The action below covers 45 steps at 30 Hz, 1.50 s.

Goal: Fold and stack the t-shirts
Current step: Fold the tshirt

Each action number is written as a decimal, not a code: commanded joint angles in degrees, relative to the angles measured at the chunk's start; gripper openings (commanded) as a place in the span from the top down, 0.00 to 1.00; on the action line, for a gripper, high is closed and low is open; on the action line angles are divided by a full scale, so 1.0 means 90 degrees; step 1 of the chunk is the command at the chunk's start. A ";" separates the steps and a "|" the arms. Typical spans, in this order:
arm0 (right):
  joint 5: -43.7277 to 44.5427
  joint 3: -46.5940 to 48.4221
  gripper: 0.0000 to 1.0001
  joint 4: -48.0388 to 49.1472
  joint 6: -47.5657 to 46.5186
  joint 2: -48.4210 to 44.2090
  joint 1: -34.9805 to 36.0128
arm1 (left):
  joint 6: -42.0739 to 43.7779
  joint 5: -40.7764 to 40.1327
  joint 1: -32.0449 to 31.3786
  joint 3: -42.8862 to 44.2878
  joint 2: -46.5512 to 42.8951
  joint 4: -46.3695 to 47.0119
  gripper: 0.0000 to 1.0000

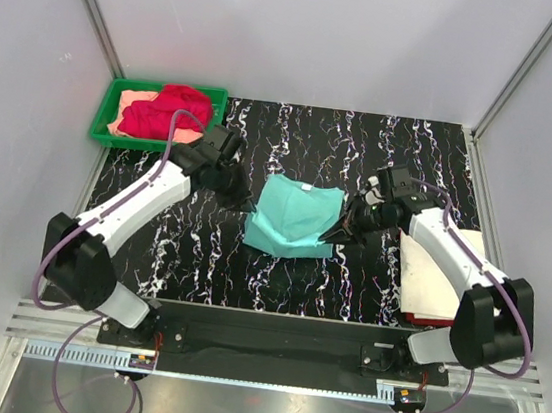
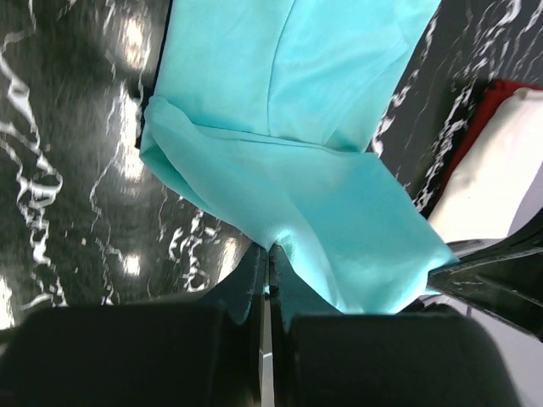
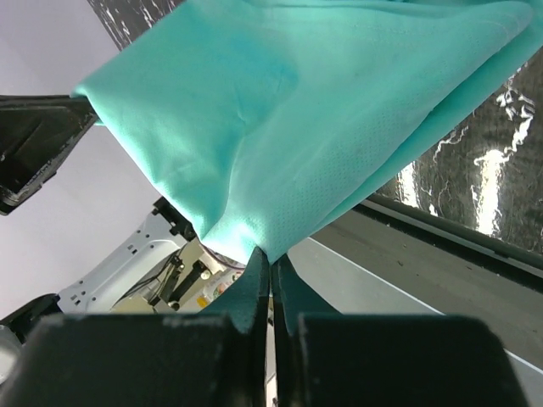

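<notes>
- Right now the left gripper [image 2: 270, 254] is pinching an edge of the mint-teal t-shirt [image 2: 322, 195]. Its fingers are closed to a thin slit with cloth between them.
- Opposite it, the right gripper [image 3: 271, 259] is clamping another edge of the same shirt just as tightly, and the cloth is spreading away from both grips, raised there.
- From above, that shirt is lying partly folded in the middle of the black marbled surface [image 1: 200, 248], between the two arms.
- I'd say a fold is under way. The next move is calling for both arms to carry their held edges across together, evenly, so the cloth lands square.
- Further out on the right, a cream-white shirt [image 1: 444, 273] is lying flat over a dark red shirt [image 1: 421, 319], which is likely the stack.
- At the far left, a crumpled red shirt [image 1: 172, 108] and a peach shirt [image 1: 133, 100] are waiting in the green tray [image 1: 98, 124].
</notes>
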 commanded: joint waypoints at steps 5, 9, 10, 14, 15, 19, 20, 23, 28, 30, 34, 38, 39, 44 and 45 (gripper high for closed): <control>-0.0748 0.0926 1.00 0.0120 -0.0243 0.0865 -0.0551 | 0.0508 0.0856 0.0503 0.1078 0.0896 0.0653 0.99; -0.0984 0.1393 1.00 0.0268 -0.0242 0.1547 -0.0873 | 0.0479 0.1198 0.0738 0.1508 0.1492 0.0965 0.98; -0.1013 0.1531 1.00 0.0209 -0.0301 0.1656 -0.0951 | 0.0489 0.1257 0.0806 0.1605 0.1667 0.1015 0.99; -0.1072 0.2020 1.00 -0.0191 -0.0604 0.2057 -0.0981 | 0.0567 0.1326 0.0904 0.1753 0.1844 0.1103 0.99; -0.1092 0.2011 1.00 -0.0182 -0.0614 0.2086 -0.0991 | 0.0586 0.1355 0.0933 0.1733 0.1864 0.1122 1.00; -0.1160 0.1933 1.00 -0.0182 -0.0614 0.2057 -0.1020 | 0.0791 0.1443 0.1021 0.1792 0.1933 0.1015 1.00; -0.1160 0.1923 1.00 -0.0201 -0.0614 0.2028 -0.1020 | 0.0811 0.1463 0.1021 0.1753 0.1855 0.1035 1.00; -0.1102 0.1708 1.00 -0.0328 -0.0701 0.1794 -0.1011 | 0.0967 0.1541 0.1021 0.1499 0.1660 0.1015 1.00; -0.0926 0.0587 1.00 -0.0465 -0.0975 0.1131 -0.1001 | 0.1221 0.1687 0.1012 0.0300 0.0889 0.0947 1.00; -0.0858 -0.0036 1.00 -0.0465 -0.1004 0.0741 -0.0894 | 0.1280 0.1639 0.0992 -0.0169 0.0364 0.0927 1.00; -0.0760 -0.1025 1.00 -0.0077 -0.0683 0.0125 -0.0270 | 0.1387 0.1483 0.0982 -0.1573 -0.0517 0.0878 1.00; -0.0643 -0.2185 1.00 0.0871 0.0370 -0.0471 0.0590 | 0.1378 0.1463 0.0973 -0.2474 -0.1162 0.0917 1.00; -0.0507 -0.2334 1.00 0.0989 0.0498 -0.0540 0.0688 | 0.1378 0.1453 0.0973 -0.2621 -0.1279 0.0947 1.00; -0.0388 -0.3260 1.00 0.1984 0.1200 -0.0804 0.1108 | 0.1563 0.1239 0.0973 -0.3237 -0.1602 0.0889 0.97; -0.0398 -0.3360 1.00 0.2141 0.1290 -0.0775 0.1196 | 0.1621 0.1199 0.0973 -0.3392 -0.1632 0.0859 0.96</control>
